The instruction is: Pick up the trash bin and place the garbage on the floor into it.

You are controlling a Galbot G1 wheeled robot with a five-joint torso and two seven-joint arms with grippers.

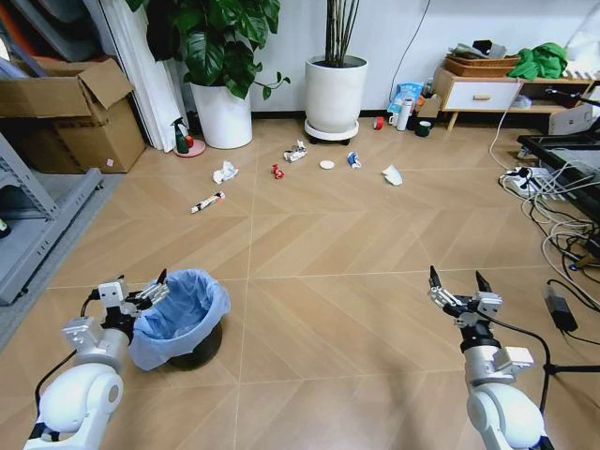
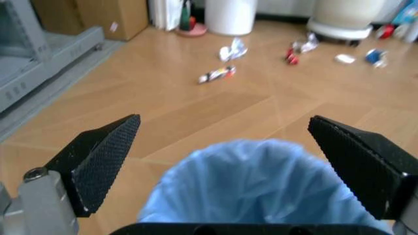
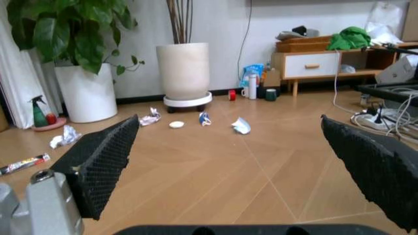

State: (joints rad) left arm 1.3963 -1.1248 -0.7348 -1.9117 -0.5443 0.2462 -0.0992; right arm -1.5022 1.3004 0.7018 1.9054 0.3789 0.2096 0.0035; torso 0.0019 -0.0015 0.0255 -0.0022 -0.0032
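- Head view: the left gripper (image 1: 155,290) is spread wide at the near-left rim of the bin (image 1: 180,319), its fingertips at the bag's folded edge; whether they touch it I cannot tell. It holds nothing.
- The bin stands on the floor (image 1: 319,244) just right of that gripper, its blue bag open upward.
- The right gripper (image 1: 458,281) hangs well to the right of the bin, fingers parted, empty, over bare floor.
- Far ahead of both grippers lies the garbage: a tube (image 1: 207,202), a paper wad (image 1: 224,172), a red wrapper (image 1: 277,171), a second wad (image 1: 296,151), a disc (image 1: 326,164), a blue packet (image 1: 353,159) and a white scrap (image 1: 392,174).
- Left wrist view: the left gripper's (image 2: 225,147) two black fingers stand far apart, with the bin's (image 2: 261,181) blue bag mouth between and just beyond them, nothing clamped. Farther off lie the tube (image 2: 217,74), a wad (image 2: 232,49), the red wrapper (image 2: 290,56), the disc (image 2: 344,58) and the packet (image 2: 375,56).
- Right wrist view: the right gripper (image 3: 230,139) is fully open and empty, bare floor between its fingers. Beyond it lie the scrap (image 3: 241,126), the packet (image 3: 203,118), the disc (image 3: 176,124), a wad (image 3: 150,117), another wad (image 3: 65,137) and the tube (image 3: 25,163).
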